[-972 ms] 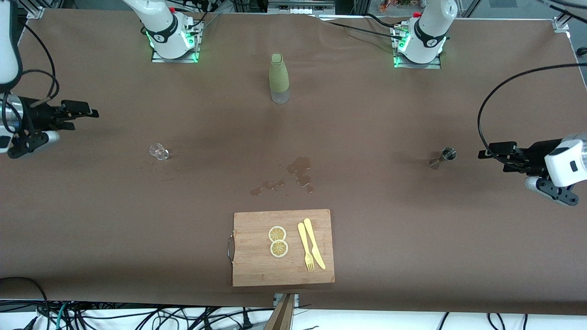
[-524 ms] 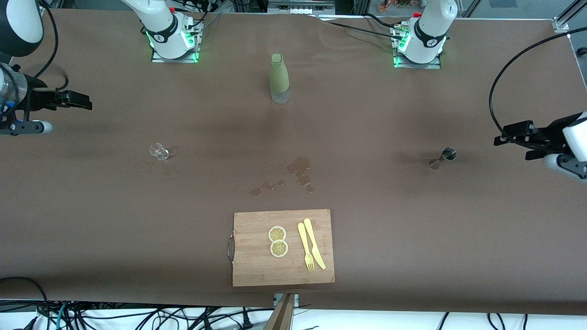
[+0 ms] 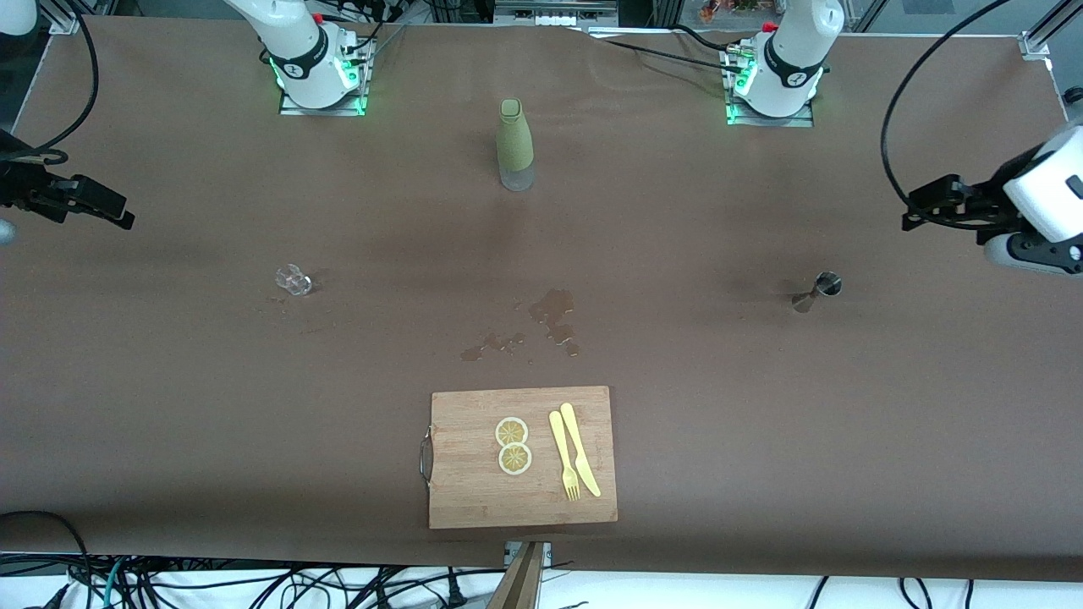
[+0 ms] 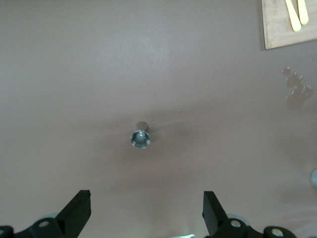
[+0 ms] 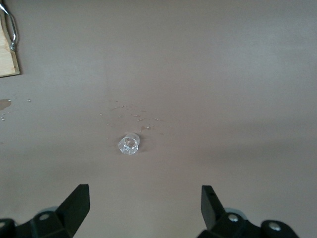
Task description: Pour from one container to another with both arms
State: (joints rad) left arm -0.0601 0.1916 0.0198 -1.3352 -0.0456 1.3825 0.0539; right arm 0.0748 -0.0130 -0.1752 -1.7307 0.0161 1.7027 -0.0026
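Note:
A small metal jigger (image 3: 819,289) (image 4: 140,138) stands upright toward the left arm's end of the table. My left gripper (image 3: 912,211) (image 4: 147,206) hangs open and empty over the table beside it, clear of it. A small clear glass (image 3: 294,281) (image 5: 130,144) sits toward the right arm's end, with droplets on the table around it. Over the table's edge at that end, my right gripper (image 3: 118,213) (image 5: 144,201) is open with nothing between its fingers. A tall green bottle (image 3: 514,145) stands between the two arm bases.
A brown liquid spill (image 3: 554,317) (image 4: 297,89) marks the table's middle. Nearer the front camera lies a wooden cutting board (image 3: 474,491) (image 4: 277,29) (image 5: 7,54) with two lemon slices (image 3: 513,445), a yellow fork (image 3: 563,457) and a knife (image 3: 579,448).
Both grippers have drawn away from their containers, the left from beside the jigger, the right toward its table end. Both stayed open. Nothing on the table moved.

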